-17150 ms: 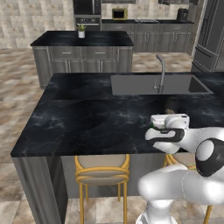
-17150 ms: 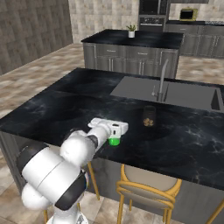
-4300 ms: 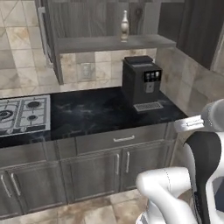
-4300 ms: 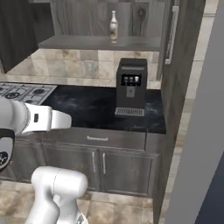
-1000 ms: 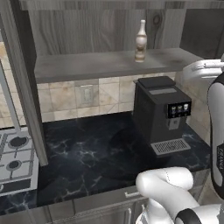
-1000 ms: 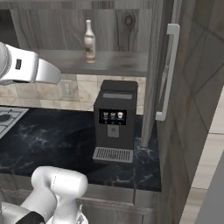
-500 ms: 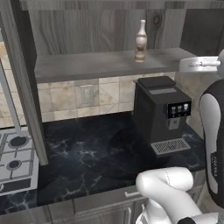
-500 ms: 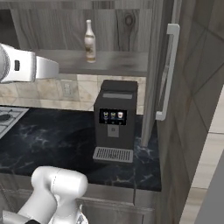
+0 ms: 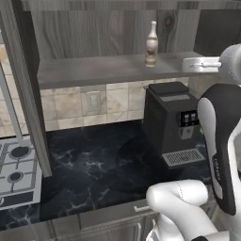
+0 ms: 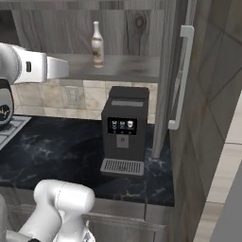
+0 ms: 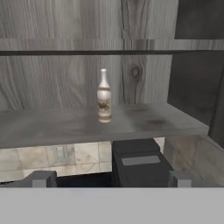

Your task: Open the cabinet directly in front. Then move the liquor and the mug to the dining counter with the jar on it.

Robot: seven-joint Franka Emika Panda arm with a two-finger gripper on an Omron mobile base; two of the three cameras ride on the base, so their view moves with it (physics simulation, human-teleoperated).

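No text, brand or number can be read here. The liquor (image 11: 103,96) carries a brownish band on its label, too blurred to make out. The coffee machine (image 10: 124,130) has a small dark panel with three pale icons, too small to read. A dark mark on the robot's arm stays illegible.

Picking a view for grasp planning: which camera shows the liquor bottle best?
Hand view: the liquor stands upright on the cabinet shelf, near centre, whole outline and label visible, nothing in front. Left base view shows it smaller, near the top edge. Right base view shows it small too, beyond the arm.
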